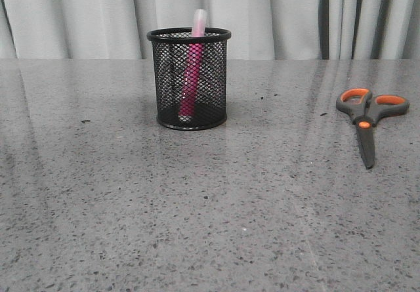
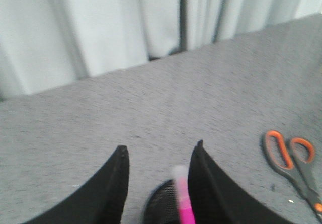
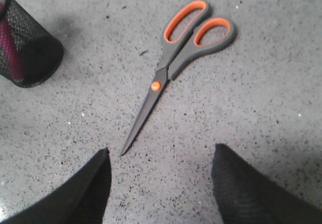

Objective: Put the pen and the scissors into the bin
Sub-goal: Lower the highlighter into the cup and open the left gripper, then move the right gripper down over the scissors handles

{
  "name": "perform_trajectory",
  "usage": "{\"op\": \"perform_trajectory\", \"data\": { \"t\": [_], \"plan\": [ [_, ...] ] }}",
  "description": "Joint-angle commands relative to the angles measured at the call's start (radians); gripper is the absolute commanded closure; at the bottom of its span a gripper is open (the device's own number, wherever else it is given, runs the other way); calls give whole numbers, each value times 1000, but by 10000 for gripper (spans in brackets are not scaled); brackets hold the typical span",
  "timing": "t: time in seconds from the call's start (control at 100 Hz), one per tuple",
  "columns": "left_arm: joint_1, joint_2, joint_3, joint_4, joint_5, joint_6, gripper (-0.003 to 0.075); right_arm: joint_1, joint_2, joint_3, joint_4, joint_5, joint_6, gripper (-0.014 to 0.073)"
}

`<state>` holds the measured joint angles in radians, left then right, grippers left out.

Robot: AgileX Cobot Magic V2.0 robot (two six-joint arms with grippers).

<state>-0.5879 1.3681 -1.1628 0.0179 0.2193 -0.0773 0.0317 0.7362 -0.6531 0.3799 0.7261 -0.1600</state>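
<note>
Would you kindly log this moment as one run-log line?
pen: in bin | scissors: flat on table, closed | left gripper: open above bin | right gripper: open above scissors

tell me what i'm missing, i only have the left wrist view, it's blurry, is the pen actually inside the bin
Observer: Yes. In the front view the pen stands inside the bin, leaning, its pale cap poking above the rim.
Operator: ok and the scissors, blades open or closed
Observer: Closed. The right wrist view shows the scissors flat on the table, blades together.
Operator: is the right tool on them yet
Observer: No. The right tool is open and above the table, with the blade tip just short of its fingers and nothing between them.
</note>
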Motion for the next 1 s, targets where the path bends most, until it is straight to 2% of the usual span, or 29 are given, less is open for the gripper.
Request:
{"op": "perform_trajectory", "data": {
  "t": [0.0,0.15,0.36,0.47,0.61,0.73,0.8,0.99],
  "plan": [
    [44,-82,-13,5,-44,-3,482,-2,26,-35,12,-52,-12,200],
    [107,-139,-3,5,24,-3,482,-2,56,-35,20,-83,-12,200],
    [146,-148,-3,10,130,-3,482,-2,58,-35,72,-131,-12,200],
    [146,-148,-3,29,186,-3,482,-2,105,-56,89,-82,-15,200],
    [146,-151,-3,36,192,-3,482,2,226,-155,89,23,-40,200],
    [146,-156,-3,39,192,-3,482,50,312,-243,65,21,-37,207],
    [146,-156,-3,46,192,-3,482,86,377,-293,11,37,19,228],
    [146,-156,-3,58,192,-3,482,190,578,-421,-260,92,309,231]
  ]
}}
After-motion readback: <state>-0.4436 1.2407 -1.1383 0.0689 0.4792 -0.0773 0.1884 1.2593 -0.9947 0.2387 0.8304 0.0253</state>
